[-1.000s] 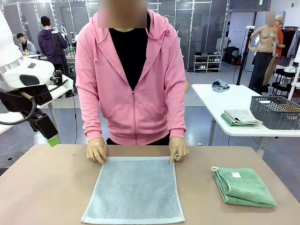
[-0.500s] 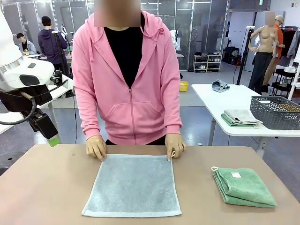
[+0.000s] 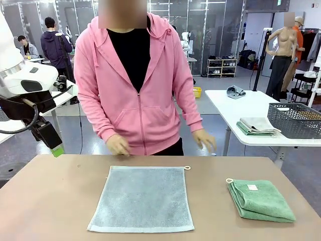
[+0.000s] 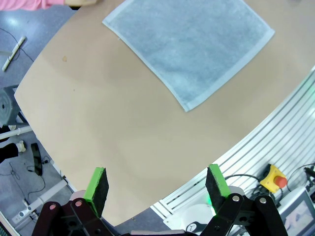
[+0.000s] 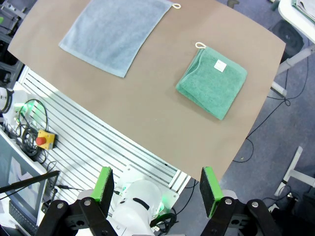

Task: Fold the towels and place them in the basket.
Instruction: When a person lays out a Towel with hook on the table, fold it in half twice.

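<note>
Blue-grey towel (image 4: 189,46) lies flat, seemingly well apart from left hand (image 4: 157,184).

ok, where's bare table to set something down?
Bare: table left of the flat blue-grey towel, out to the edge; the strip between it and the folded green towel. Tightest: far edge, where the person's hands hover.

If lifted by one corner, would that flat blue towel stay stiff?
Probably not: the blue towel lies thin and flat, so it would likely droop. Its fuzzy surface should grip, not slip. Pushed, it may bunch on the table.
</note>
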Controlling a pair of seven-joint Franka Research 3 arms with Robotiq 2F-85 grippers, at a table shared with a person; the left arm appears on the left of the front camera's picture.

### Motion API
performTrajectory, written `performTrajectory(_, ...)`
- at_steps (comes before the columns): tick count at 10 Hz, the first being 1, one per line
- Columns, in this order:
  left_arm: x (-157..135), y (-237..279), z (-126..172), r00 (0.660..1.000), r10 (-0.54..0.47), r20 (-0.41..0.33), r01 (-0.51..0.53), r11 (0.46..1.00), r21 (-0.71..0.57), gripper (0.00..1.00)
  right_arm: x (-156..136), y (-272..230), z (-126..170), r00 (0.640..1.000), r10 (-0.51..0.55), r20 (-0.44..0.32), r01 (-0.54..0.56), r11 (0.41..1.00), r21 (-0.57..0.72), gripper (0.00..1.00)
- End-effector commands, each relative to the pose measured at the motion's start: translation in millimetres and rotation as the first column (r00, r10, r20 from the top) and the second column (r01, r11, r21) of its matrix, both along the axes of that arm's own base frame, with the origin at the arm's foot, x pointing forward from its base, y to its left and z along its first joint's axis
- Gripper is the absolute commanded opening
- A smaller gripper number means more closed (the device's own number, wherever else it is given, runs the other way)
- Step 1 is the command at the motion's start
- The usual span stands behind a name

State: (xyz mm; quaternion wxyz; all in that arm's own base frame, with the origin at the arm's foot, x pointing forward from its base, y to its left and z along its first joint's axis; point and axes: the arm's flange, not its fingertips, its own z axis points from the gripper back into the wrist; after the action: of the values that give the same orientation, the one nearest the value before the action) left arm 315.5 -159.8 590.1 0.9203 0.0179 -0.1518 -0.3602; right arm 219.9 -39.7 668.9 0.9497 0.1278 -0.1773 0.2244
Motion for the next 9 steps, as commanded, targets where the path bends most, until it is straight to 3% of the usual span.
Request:
performTrajectory(1,1,-3,3,1.000,0.018,0.008,-0.018,1.000,0.007,1.00,-2,0,1,1.000,-0.014,-0.014,0.014,1.000,-0.004,0.88)
performTrajectory(6,0,0,0,1.000,0.000,0.000,0.000,1.000,0.000,1.00,0,0,0,1.000,0.000,0.000,0.000,1.000,0.000,0.88)
performTrajectory(7,-3,-12,3,0.987,-0.153,0.044,0.151,0.988,0.035,1.00,0,17,-3,0.996,0.090,0.014,-0.089,0.994,-0.063,0.88)
performTrajectory(9,-7,-37,6,0.908,-0.417,0.032,0.409,0.902,0.140,1.00,2,67,-11,0.940,0.342,0.020,-0.331,0.922,-0.200,0.88)
